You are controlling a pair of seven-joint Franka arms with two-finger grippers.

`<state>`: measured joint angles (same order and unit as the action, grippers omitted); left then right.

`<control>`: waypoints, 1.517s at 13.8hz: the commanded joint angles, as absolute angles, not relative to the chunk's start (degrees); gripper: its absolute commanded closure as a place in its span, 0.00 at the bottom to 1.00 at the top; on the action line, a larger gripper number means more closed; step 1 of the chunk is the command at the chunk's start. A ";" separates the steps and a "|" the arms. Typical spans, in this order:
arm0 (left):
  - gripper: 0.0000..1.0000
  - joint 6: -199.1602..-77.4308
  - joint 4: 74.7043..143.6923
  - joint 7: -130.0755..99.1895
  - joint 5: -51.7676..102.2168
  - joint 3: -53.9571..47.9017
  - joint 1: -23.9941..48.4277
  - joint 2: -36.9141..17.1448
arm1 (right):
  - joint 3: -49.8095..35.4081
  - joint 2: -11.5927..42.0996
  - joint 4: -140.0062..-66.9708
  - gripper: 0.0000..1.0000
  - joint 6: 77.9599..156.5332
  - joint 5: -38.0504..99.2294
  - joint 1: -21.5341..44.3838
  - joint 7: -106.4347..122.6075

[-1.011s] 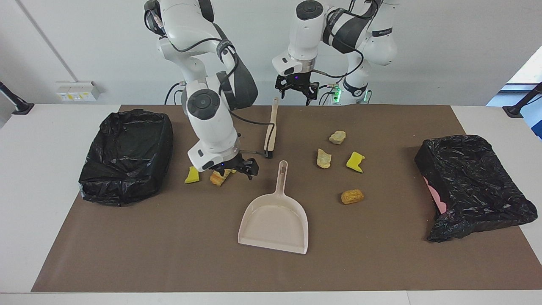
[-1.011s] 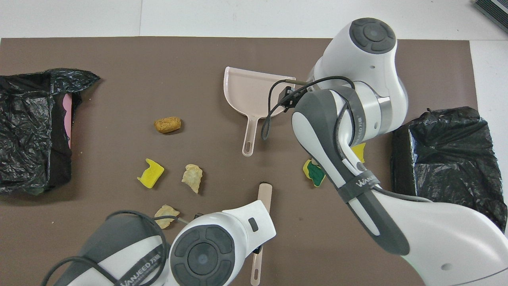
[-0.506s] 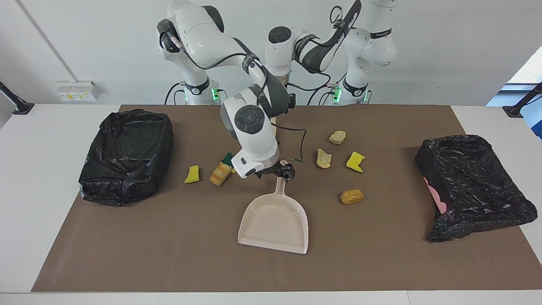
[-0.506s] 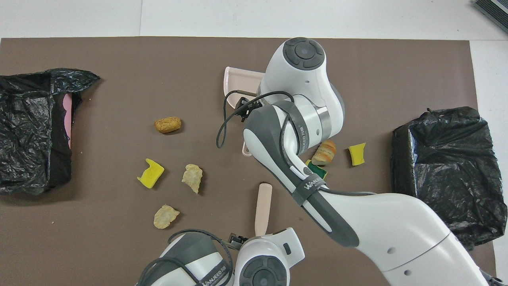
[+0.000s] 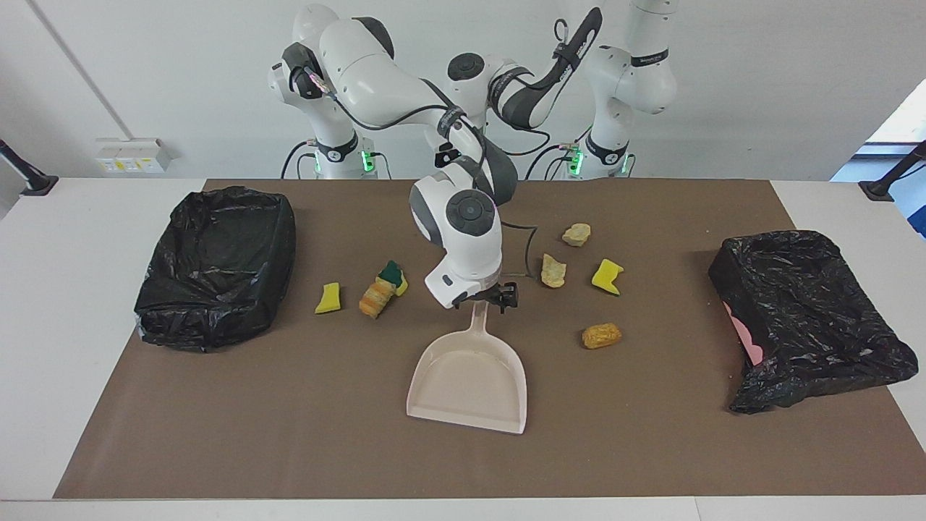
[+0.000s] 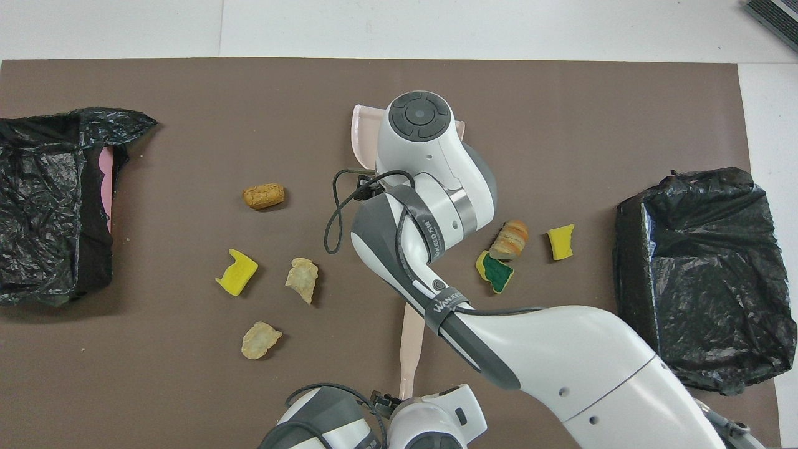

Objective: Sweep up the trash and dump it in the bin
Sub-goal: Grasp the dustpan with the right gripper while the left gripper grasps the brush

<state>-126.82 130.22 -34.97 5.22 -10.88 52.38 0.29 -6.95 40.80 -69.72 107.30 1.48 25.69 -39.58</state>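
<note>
The beige dustpan (image 5: pixel 470 373) lies mid-mat, handle toward the robots. My right gripper (image 5: pixel 487 297) is open, its fingers still above the handle's end. The arm covers most of the dustpan (image 6: pixel 358 134) from above. Trash toward the right arm's end: a yellow sponge bit (image 5: pixel 330 298), a striped bread piece (image 5: pixel 374 299) and a green-backed sponge (image 5: pixel 393 274). Toward the left arm's end lie two tan lumps (image 5: pixel 576 234) (image 5: pixel 553 270), a yellow sponge (image 5: pixel 606 277) and an orange-brown piece (image 5: pixel 602 335). The left arm's hand (image 6: pixel 436 424) is over the brush handle (image 6: pixel 411 340); its fingers are hidden.
Two black-bagged bins stand at the mat's ends, one (image 5: pixel 217 264) at the right arm's end, the other (image 5: pixel 806 318) at the left arm's end with pink showing at its side. The brown mat (image 5: pixel 289 434) covers the white table.
My right gripper has swung from over the bread piece to the dustpan's handle, uncovering the green-backed sponge. The left arm has drawn back toward the robots over the brush handle.
</note>
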 commanded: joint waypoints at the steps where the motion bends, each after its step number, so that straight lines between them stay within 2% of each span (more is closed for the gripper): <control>1: 0.00 -128.58 131.04 -36.91 6.06 -10.02 53.79 0.00 | -7.29 41.13 -69.17 0.15 107.06 0.53 25.49 -38.23; 2: 0.03 -128.32 131.04 -37.00 6.06 -10.02 53.70 0.00 | -7.29 41.22 -69.00 0.22 107.05 0.88 25.75 -38.23; 3: 0.11 -127.80 131.04 -37.00 6.06 -10.02 53.70 0.00 | -7.29 41.31 -68.91 0.36 107.14 0.97 25.58 -38.15; 4: 0.14 -127.44 131.04 -37.00 6.06 -10.02 53.70 0.09 | -7.38 41.40 -68.91 0.72 107.14 1.40 25.40 -38.23; 5: 0.17 -126.83 131.13 -36.91 6.06 -10.02 53.61 0.09 | -7.47 41.31 -68.91 1.00 106.96 3.23 25.31 -39.10; 6: 0.18 -125.96 131.13 -36.83 6.06 -10.02 53.53 0.17 | -7.38 41.31 -68.91 1.00 106.79 4.90 25.23 -38.59; 7: 0.23 -124.99 131.13 -36.91 6.06 -10.02 53.61 0.26 | -7.56 41.31 -68.91 1.00 106.96 5.88 23.75 -37.54; 8: 0.35 -124.81 131.13 -36.91 6.06 -10.02 53.53 0.26 | -7.99 41.13 -68.91 1.00 106.88 6.41 22.86 -34.05; 9: 0.43 -124.54 131.13 -36.83 6.06 -10.02 53.53 0.26 | -8.61 40.78 -68.91 1.00 106.79 6.59 22.16 -29.66; 12: 0.95 -122.00 130.96 -36.21 6.06 -9.84 53.09 0.26 | -8.61 39.03 -68.99 1.00 103.90 5.89 19.70 -18.78; 13: 1.00 -121.82 130.70 -36.21 6.06 -9.76 53.00 0.18 | -8.61 38.50 -69.08 1.00 103.19 5.98 18.47 -12.54; 16: 1.00 -117.62 128.77 -36.30 5.71 -9.49 50.55 1.32 | -9.05 34.65 -70.74 1.00 100.21 6.59 13.64 8.90; 18: 1.00 -111.21 126.31 -36.30 5.28 -9.32 47.47 2.81 | -8.97 29.65 -75.56 1.00 98.53 5.71 11.08 19.98; 21: 1.00 -106.01 125.95 -36.91 4.75 -9.14 43.52 3.77 | -8.96 25.06 -79.18 1.00 91.34 3.26 8.53 32.39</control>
<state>-109.24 126.04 -36.36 5.19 -8.96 45.90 2.32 -7.76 30.10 -73.15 93.45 4.89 10.46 25.29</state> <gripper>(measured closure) 0.722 0.683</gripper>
